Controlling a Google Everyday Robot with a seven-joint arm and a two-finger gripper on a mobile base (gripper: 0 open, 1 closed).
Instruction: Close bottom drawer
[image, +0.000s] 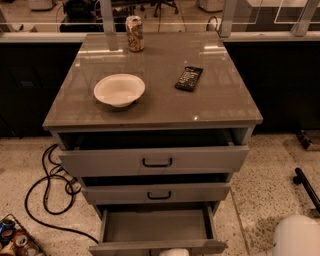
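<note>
Bottom drawer wide open, pincer at its front lip

Nearest, at the lower edge, a pale tip that I take for the pincer (174, 252) sits at the front of the bottom drawer (156, 226); it is cut off, so I cannot tell whether it is spread or pressed together, and a white rounded robot part (296, 236) shows lower right. The drawer is pulled far out from the cabinet foot, its handle out of sight. The step in hand looks like the push itself: next, a straight, level shove inward until the front sits flush. Beyond, the middle drawer (156, 192) and top drawer (155, 160) each stand slightly out; on the surface (165, 107) rest a white bowl (119, 90), a dark remote-like slab (188, 78) and, furthest, a drinks can (134, 33)
</note>
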